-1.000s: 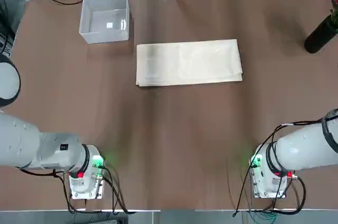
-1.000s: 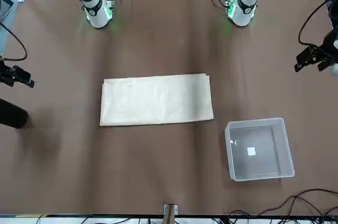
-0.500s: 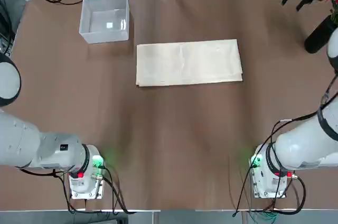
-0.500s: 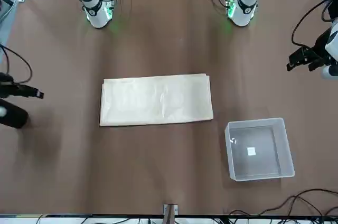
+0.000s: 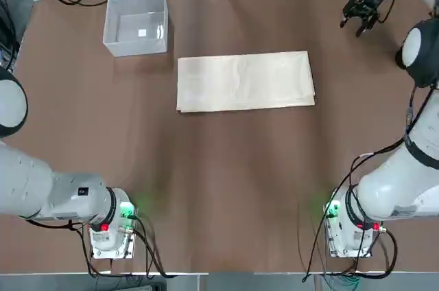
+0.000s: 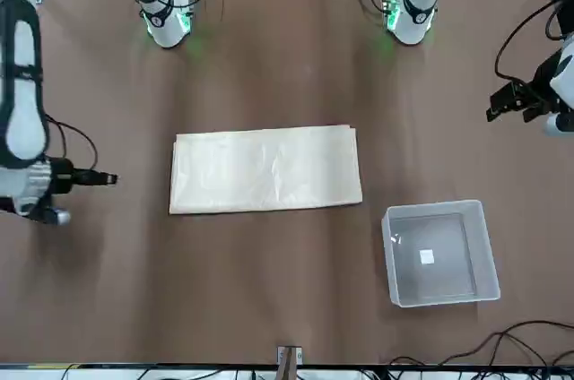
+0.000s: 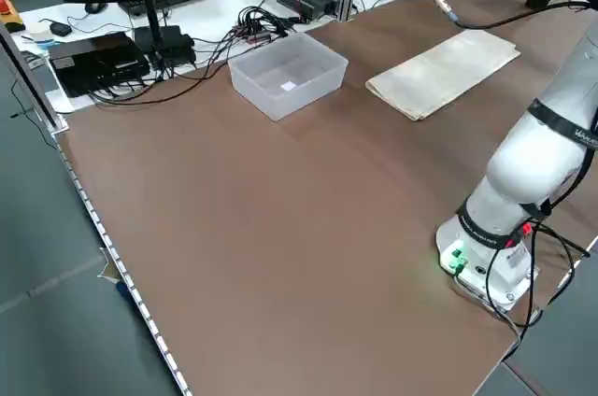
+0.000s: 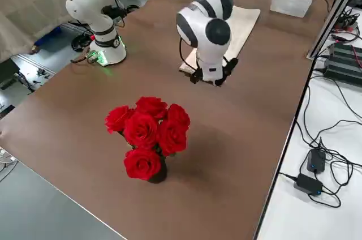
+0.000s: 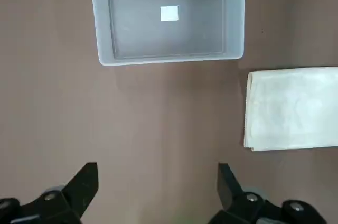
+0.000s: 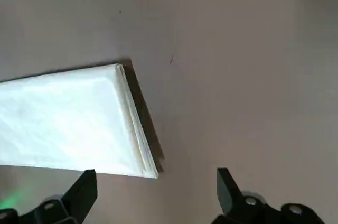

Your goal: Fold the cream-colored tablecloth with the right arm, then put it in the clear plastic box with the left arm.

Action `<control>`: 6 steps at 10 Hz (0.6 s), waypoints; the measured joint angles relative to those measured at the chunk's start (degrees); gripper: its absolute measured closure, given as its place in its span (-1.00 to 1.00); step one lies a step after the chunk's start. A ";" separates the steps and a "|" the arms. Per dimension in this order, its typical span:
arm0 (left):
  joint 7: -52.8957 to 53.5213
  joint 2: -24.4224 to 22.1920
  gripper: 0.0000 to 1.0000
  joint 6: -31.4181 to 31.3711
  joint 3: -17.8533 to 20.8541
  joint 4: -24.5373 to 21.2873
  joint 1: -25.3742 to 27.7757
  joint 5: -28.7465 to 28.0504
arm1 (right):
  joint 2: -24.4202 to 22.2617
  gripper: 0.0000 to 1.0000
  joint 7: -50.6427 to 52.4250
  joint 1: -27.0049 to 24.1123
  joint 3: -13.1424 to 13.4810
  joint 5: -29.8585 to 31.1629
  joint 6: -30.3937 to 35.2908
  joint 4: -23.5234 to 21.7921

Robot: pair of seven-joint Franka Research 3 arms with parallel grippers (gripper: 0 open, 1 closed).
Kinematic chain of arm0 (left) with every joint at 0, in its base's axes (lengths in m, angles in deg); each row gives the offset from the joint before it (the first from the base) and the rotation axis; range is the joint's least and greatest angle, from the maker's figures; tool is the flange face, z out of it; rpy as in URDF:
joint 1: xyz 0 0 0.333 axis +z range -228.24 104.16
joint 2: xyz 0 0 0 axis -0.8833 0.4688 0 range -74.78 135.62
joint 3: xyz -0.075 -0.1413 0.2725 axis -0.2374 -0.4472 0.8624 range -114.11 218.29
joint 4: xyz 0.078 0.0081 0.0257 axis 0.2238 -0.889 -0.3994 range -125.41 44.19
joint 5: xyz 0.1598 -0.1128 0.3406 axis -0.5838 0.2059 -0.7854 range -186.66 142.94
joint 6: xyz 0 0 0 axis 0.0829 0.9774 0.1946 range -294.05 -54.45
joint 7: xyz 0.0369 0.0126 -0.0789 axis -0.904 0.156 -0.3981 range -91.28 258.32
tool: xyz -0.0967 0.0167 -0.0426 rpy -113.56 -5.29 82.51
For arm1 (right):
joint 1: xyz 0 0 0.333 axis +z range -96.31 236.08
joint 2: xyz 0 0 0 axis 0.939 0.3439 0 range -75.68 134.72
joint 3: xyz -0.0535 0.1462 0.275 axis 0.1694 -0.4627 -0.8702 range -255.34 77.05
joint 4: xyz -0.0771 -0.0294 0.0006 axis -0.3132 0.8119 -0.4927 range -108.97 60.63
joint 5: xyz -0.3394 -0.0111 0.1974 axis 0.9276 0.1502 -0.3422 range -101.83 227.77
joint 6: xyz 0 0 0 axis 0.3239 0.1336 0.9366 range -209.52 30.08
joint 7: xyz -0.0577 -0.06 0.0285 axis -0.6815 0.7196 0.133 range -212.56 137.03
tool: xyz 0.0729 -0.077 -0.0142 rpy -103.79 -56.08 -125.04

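So, cream tablecloth lay flat as a folded rectangle mid-counter, toward the far edge, long side parallel to that edge. Clear plastic box sat near the far corner on the robot's left side, just beyond the cloth's left end, apart from it, nothing inside but a small white label on the bottom. Right claw hung above the brown counter near the far edge, off the cloth's right end, not touching cloth; fingers were spread with nothing between them. Left claw hovered out at the counter's left edge, fingers also spread and empty, box and cloth end below its wrist camera. Vase of red roses stood by the far right corner.
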 joint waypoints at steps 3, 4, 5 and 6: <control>0.03 0.01 -0.99 0.00 0.01 0.00 -0.04 0.00 | 3.82 -1.00 0.02 1.74 -1.12 -0.68 -0.51 0.00; 0.04 0.02 -0.99 0.00 0.00 0.00 -0.07 0.00 | 4.60 -1.00 0.02 1.84 -1.68 -1.86 -1.48 -0.03; 0.04 0.02 -0.99 0.00 0.00 0.00 -0.07 0.00 | 5.33 -1.00 0.02 1.95 -1.94 -3.34 -3.17 -0.31; 0.05 0.03 -0.99 0.00 0.00 0.00 -0.08 0.00 | 5.94 -1.00 0.97 2.01 -2.09 -4.57 -5.31 -1.30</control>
